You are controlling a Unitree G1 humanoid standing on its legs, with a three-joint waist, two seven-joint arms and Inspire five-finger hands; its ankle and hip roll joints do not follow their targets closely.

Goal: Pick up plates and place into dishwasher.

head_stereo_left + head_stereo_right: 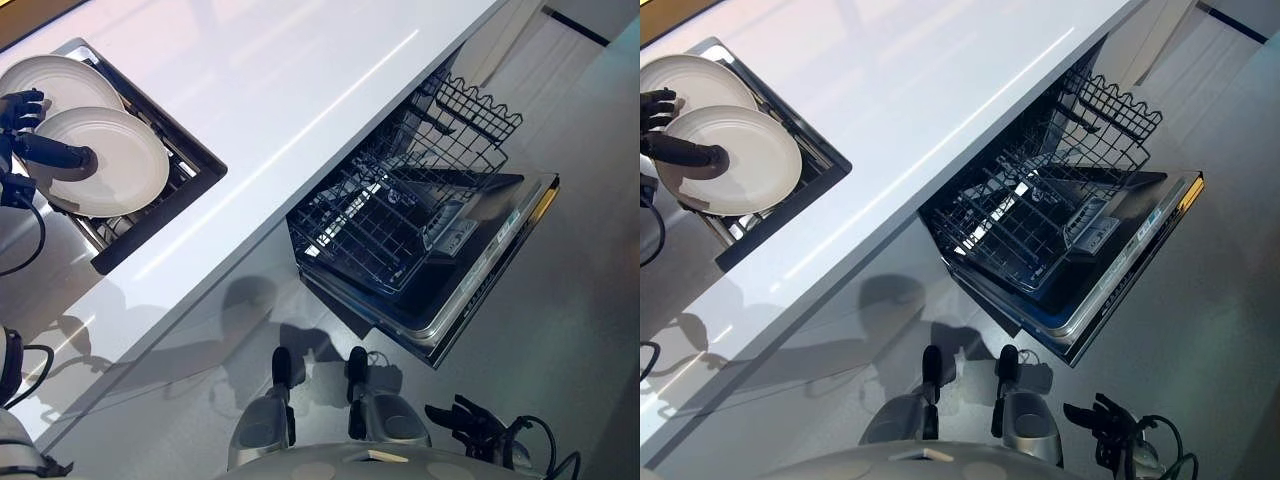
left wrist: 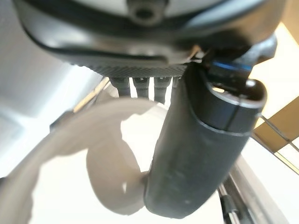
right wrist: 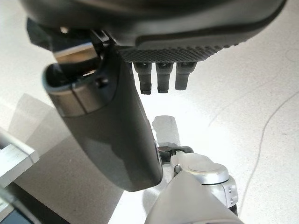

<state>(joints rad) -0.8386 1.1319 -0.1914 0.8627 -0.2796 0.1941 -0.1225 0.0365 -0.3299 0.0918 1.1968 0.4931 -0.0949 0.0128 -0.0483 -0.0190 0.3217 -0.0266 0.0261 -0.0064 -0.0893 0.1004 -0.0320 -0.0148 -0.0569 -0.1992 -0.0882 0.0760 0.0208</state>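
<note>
Left hand (image 1: pixel 30 140) fingers are open at the near plate's (image 1: pixel 110 165) rim.

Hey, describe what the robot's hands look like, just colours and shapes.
The left hand and the right hand are dark, almost black. Up close, the left hand's thumb is a thick, smooth, rounded cylinder, beside a row of slim dark fingers under a ribbed palm edge.

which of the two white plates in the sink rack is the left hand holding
Neither yet; the left hand is still open at the nearer round white plate, overlapping the other one. The left hand has its thumb across this plate's face. The farther white plate behind it is not pinched either.
</note>
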